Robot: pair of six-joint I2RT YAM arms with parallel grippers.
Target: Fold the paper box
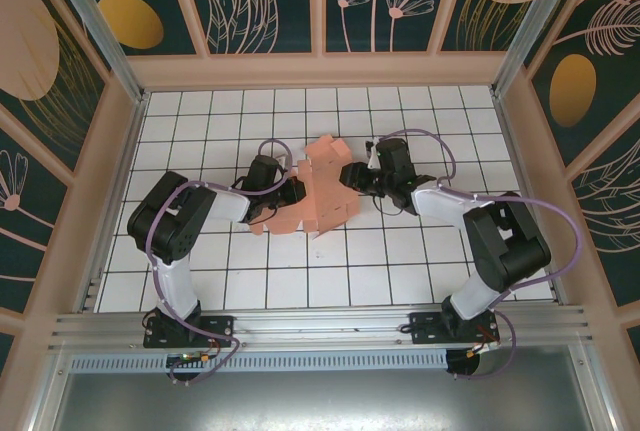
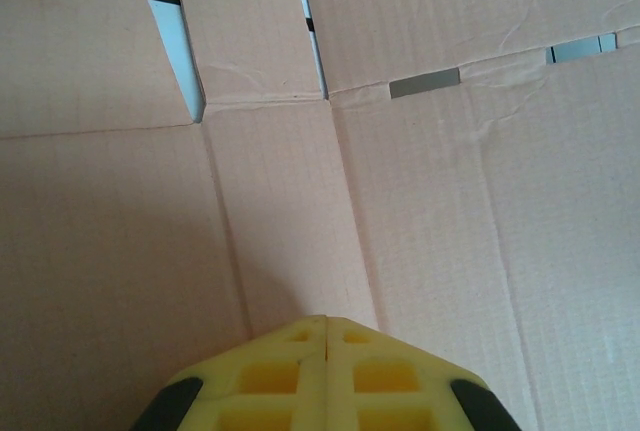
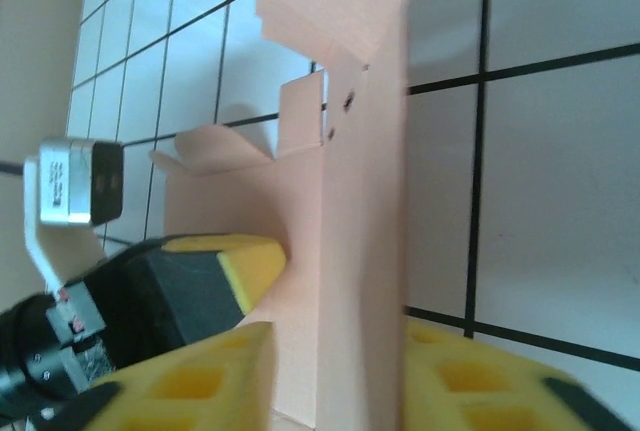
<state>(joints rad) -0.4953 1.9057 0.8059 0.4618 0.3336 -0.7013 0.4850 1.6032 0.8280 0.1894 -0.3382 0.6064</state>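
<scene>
The paper box (image 1: 322, 196), thin pink card half-raised between both grippers, looks light, floppy and easily creased, best held near its fold lines. The right gripper (image 3: 340, 336) is closing on an upright wall, a pad to each side. The left gripper (image 2: 328, 336), jaws together and empty, rests its tip on the flat panel beneath it.

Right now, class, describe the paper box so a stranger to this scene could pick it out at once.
Find the white tiled table. At its middle, between the left arm and the right arm, lies the paper box. Unlike those black arms, it is thin salmon-pink card with cut flaps, partly folded.
</scene>
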